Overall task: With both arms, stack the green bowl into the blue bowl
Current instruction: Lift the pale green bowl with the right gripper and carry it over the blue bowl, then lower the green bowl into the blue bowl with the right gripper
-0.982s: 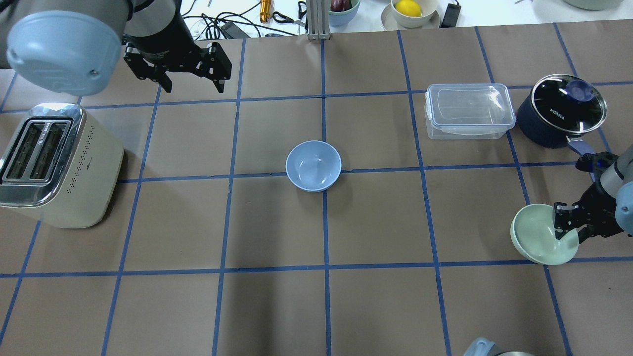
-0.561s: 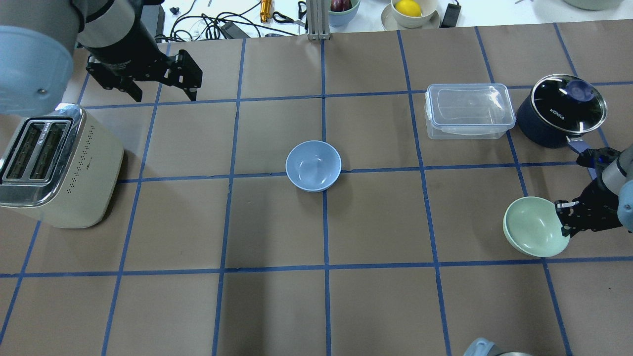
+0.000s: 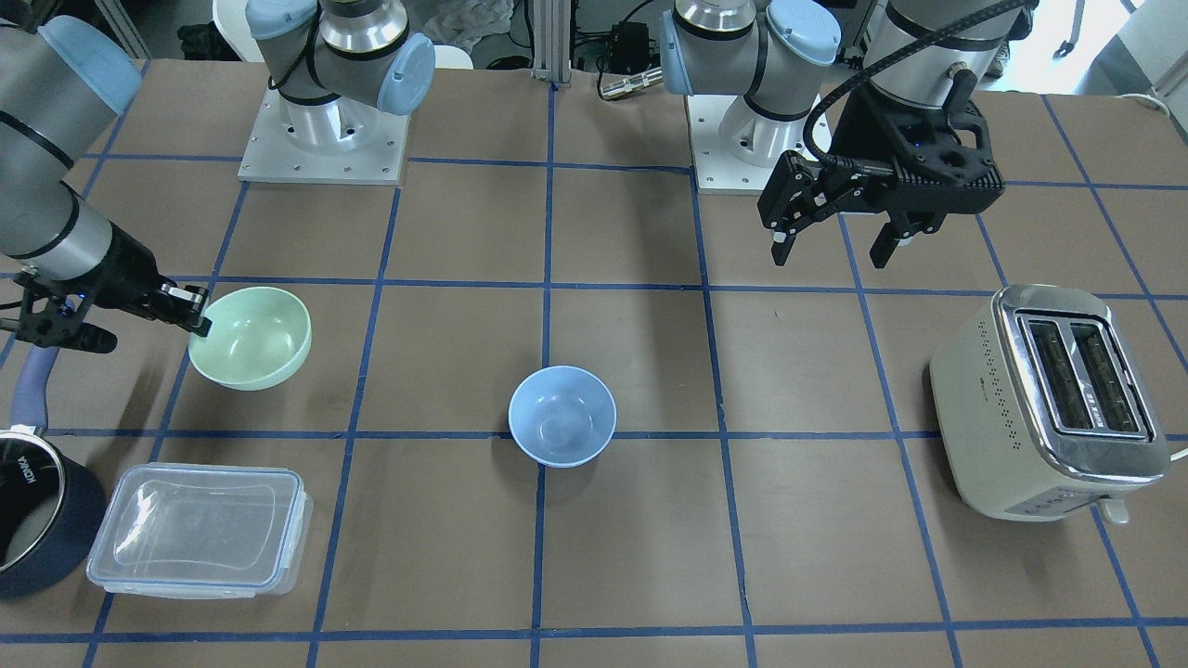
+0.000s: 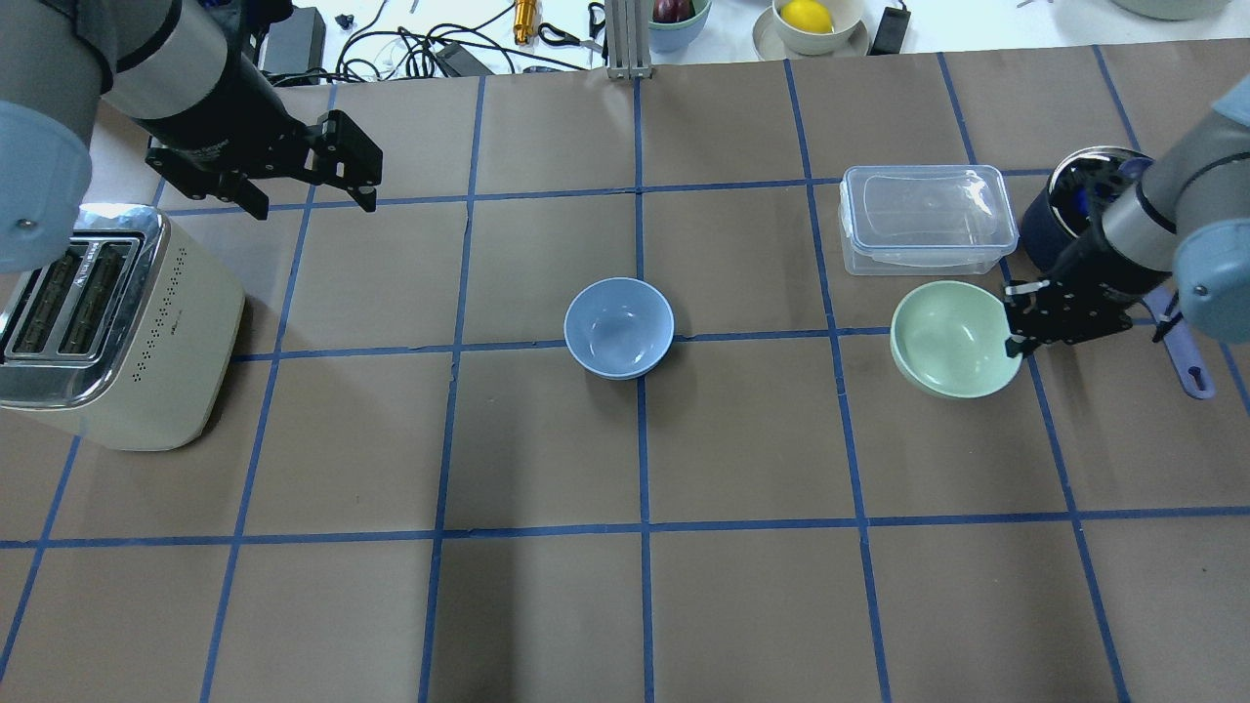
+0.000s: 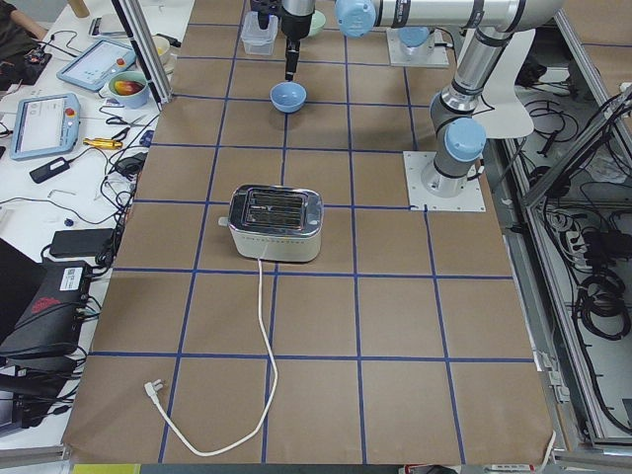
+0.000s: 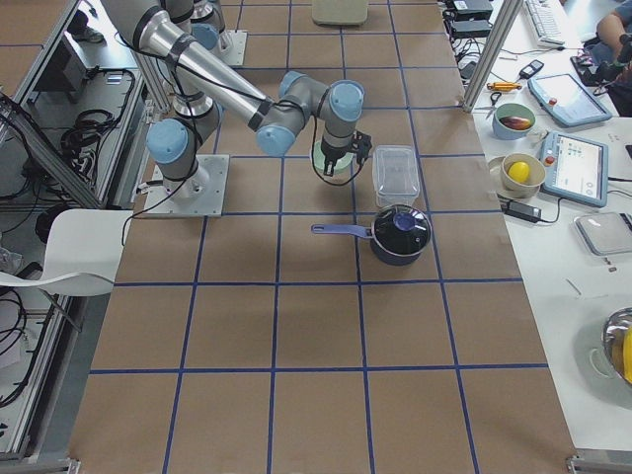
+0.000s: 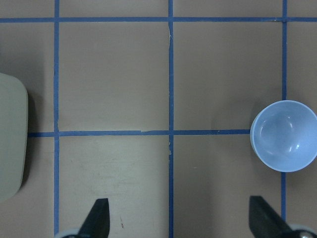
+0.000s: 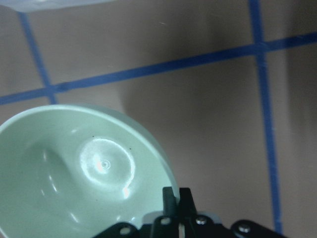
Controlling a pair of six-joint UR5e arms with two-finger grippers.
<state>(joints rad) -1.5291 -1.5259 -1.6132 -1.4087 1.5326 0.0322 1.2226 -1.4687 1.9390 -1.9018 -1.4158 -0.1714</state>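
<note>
The green bowl (image 4: pixel 952 339) is held off the table right of centre, slightly tilted. My right gripper (image 4: pixel 1016 317) is shut on its right rim; the right wrist view shows the fingers (image 8: pixel 177 196) pinching the rim of the green bowl (image 8: pixel 74 173). The blue bowl (image 4: pixel 619 327) sits upright and empty at the table's centre, about two bowl widths left of the green one. My left gripper (image 4: pixel 312 200) hangs open and empty at the left, above the bare table between the toaster and the blue bowl. Its wrist view shows the blue bowl (image 7: pixel 284 135) at the right.
A cream toaster (image 4: pixel 107 322) stands at the left edge. A clear lidded container (image 4: pixel 926 217) sits just beyond the green bowl. A navy saucepan (image 4: pixel 1069 210) with a blue handle (image 4: pixel 1184 353) stands to its right, partly hidden behind my right arm.
My right gripper has carried the green bowl left and away from the near edge, toward the blue bowl. My left gripper has drifted left, still open.
</note>
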